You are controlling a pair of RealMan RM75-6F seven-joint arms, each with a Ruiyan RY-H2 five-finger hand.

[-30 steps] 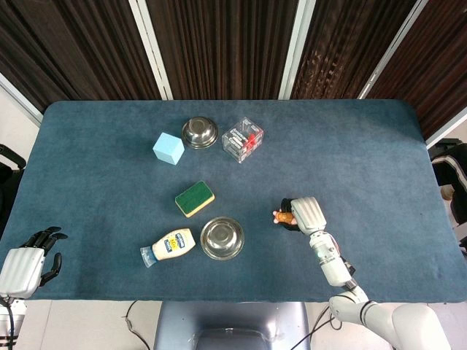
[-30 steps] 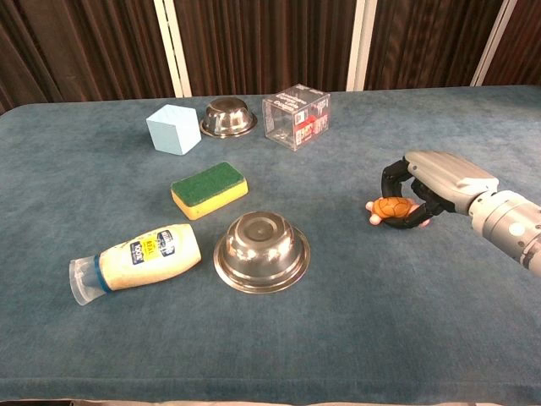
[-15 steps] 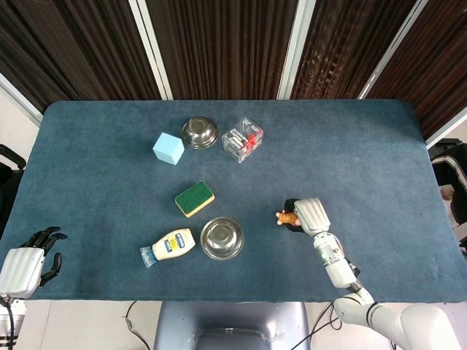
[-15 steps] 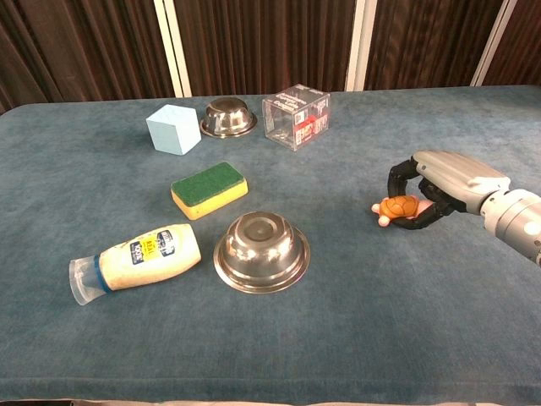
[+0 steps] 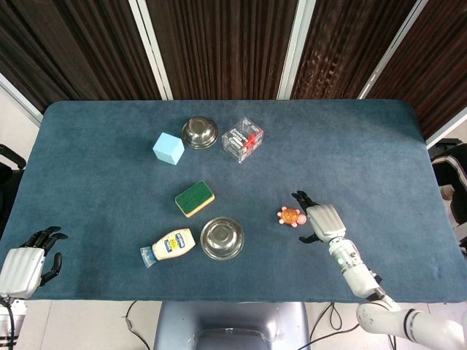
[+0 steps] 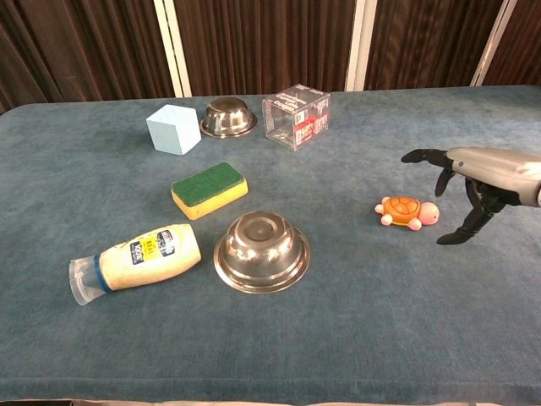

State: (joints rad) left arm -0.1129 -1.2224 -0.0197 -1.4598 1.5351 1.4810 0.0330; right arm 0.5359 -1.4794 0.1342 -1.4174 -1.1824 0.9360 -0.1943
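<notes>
A small orange and pink toy turtle [image 5: 291, 216] [image 6: 406, 211] lies on the blue table [image 5: 365, 153], free of any hand. My right hand [image 5: 319, 221] [image 6: 473, 186] hovers just right of it with its fingers spread wide and nothing in them. My left hand [image 5: 28, 264] hangs off the table's near left corner with its fingers curled, holding nothing; the chest view does not show it.
An upturned steel bowl [image 5: 222, 238] and a lying mayonnaise bottle [image 5: 169, 246] sit left of the turtle. Behind them are a green and yellow sponge [image 5: 195, 198], a pale blue cube [image 5: 168, 148], a second steel bowl [image 5: 200, 133] and a clear plastic box [image 5: 243, 138].
My right hand let go of the toy turtle, spread its fingers and drew back to the right. The turtle now lies on the cloth. The left hand stayed still.
</notes>
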